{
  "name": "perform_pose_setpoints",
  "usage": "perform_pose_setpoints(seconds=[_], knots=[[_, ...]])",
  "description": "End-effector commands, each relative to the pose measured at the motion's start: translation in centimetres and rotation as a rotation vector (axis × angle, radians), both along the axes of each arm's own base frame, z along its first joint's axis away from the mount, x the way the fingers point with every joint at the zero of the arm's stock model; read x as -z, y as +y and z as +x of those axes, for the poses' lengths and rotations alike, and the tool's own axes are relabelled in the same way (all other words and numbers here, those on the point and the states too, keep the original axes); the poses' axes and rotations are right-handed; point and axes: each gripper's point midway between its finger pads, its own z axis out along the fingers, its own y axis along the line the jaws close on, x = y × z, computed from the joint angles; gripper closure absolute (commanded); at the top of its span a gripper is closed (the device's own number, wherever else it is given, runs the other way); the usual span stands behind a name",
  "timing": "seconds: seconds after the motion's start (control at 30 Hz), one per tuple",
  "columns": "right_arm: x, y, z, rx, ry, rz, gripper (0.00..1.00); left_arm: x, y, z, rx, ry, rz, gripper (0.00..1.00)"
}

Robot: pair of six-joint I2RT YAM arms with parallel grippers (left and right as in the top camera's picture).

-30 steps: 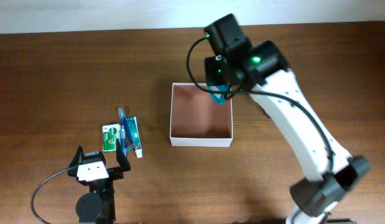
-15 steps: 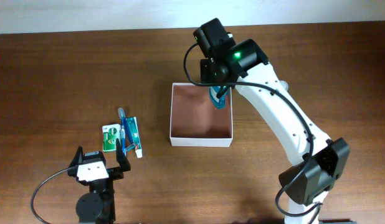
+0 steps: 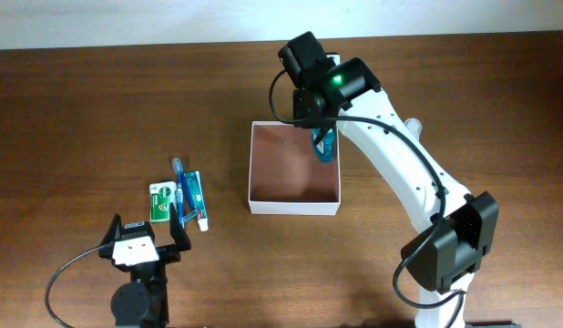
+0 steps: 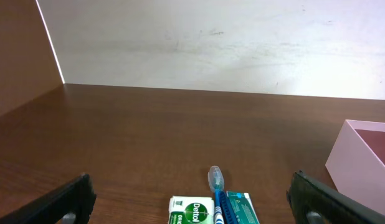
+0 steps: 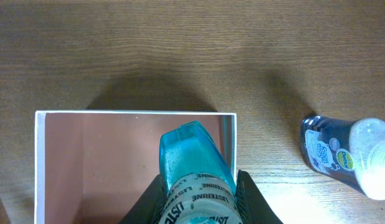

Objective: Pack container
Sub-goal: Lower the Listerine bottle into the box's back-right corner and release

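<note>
Reaching: right arm (image 3: 400,173) stretched over container (image 3: 294,208), wrist turned downward.
Right fingers (image 5: 250,200): clamped on teal bottle (image 5: 192,162).
Left fingers (image 4: 68,202): spread wide, well above tabletop (image 3: 99,109).

Teal bottle (image 5: 192,163), white-walled reddish-brown container (image 3: 294,208)

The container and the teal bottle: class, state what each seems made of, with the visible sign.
The container: probably thin card, matte, judging by its thin white walls and flat reddish-brown inside. The teal bottle: probably glossy translucent plastic; light passes through its tinted body.
</note>
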Motion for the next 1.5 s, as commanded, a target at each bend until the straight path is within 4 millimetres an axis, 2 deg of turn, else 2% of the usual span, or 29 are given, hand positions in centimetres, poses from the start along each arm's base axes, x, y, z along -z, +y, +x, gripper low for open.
perform_pose_setpoints(seconds=[0.0, 0.73, 1.47], knots=[[-0.9, -0.7, 0.3, 0.062, -0.049, -0.022, 0.82, 0.0, 0.0, -0.1, 0.002, 0.001, 0.018, 0.0], [3.3, -0.8, 0.9, 0.116, -0.058, -0.027, 0.82, 0.0, 0.0, -0.1, 0.002, 0.001, 0.018, 0.0], [3.5, -1.3, 0.9, 0.125, -0.059, -0.043, 0.82, 0.0, 0.0, -0.1, 0.002, 0.001, 0.018, 0.0]])
